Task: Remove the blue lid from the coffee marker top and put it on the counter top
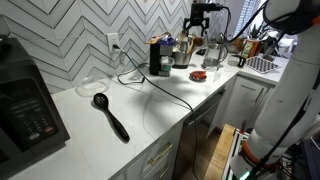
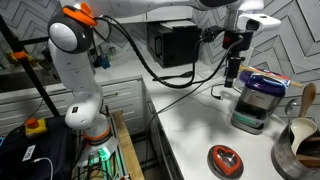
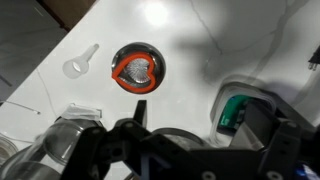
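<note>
- In an exterior view, the end effector (image 1: 200,20) hangs at 1 o'clock of the frame, over a crowd of kitchenware at the far end of the desk (image 1: 150,100). We can pick out the blue lid there, and the jaws stand wide open.
- In an exterior view, the blue lid (image 2: 262,80) sits on the coffee maker (image 2: 250,112), not yet taken off. The end effector (image 2: 232,68) hovers just beside it at 10 o'clock, apart from it. Its fingers are wide apart.
- We judge that a straight descent from here could strike the lid's edge and shove or tip the coffee maker. A tight lid could drag the whole thing up with it.
- The coffee maker's contents are hidden under the lid. A metal pot (image 2: 298,150) at 4 o'clock holds what looks like a wooden spoon (image 2: 305,98). A red dish (image 2: 225,158) lies at 6 o'clock, but free desk for setting down is wide.
- In the wrist view, the end effector (image 3: 180,150) is a dark blur at 6 o'clock. The red dish (image 3: 137,70) lies at 11 o'clock with a grey, shiny middle; what it holds we cannot tell.
</note>
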You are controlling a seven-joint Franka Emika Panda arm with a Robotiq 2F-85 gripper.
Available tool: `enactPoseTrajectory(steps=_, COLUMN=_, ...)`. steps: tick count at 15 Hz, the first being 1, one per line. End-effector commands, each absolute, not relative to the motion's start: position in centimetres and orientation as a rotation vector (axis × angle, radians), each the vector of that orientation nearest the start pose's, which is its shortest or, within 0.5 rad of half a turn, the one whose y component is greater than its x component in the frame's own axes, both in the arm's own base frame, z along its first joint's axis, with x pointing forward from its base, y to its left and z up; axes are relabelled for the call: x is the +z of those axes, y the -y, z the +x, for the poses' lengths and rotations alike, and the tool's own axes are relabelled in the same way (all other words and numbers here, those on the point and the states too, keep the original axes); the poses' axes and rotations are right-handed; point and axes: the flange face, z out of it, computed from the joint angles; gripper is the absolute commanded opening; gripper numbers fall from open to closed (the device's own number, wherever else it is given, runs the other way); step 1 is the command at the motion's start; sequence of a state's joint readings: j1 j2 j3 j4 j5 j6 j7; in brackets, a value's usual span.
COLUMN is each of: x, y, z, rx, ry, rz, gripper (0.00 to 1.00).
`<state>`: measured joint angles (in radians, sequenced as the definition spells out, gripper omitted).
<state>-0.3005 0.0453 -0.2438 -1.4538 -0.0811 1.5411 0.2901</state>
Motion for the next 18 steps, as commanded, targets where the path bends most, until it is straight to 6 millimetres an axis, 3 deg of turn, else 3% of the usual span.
enactPoseTrajectory(steps=1, x=65.4, y=30.7, z=48.4, rx=-0.021, ry=-1.362, rz=-2.946, gripper=1.00)
enactPoseTrajectory(steps=4, x=64.9, y=31.6, z=49.6, rx=0.002, ry=-1.416, rz=-2.938, gripper=1.00)
enactPoseTrajectory(steps=6, x=64.5, y=32.2, z=50.8, rx=-0.086, ry=-1.453, rz=-2.767, gripper=1.00)
enactPoseTrajectory(steps=11, x=64.3, y=33.7, z=52.8, rx=-0.254, ry=-1.426, rz=-2.536, gripper=1.00)
enactPoseTrajectory(steps=16, x=62.4, y=35.7, z=54.6, rx=-0.253, ry=-1.460, rz=-2.506, gripper=1.00)
enactPoseTrajectory(steps=18, x=61.7, y=36.2, z=55.3, rx=-0.241, ry=-1.477, rz=-2.516, gripper=0.78)
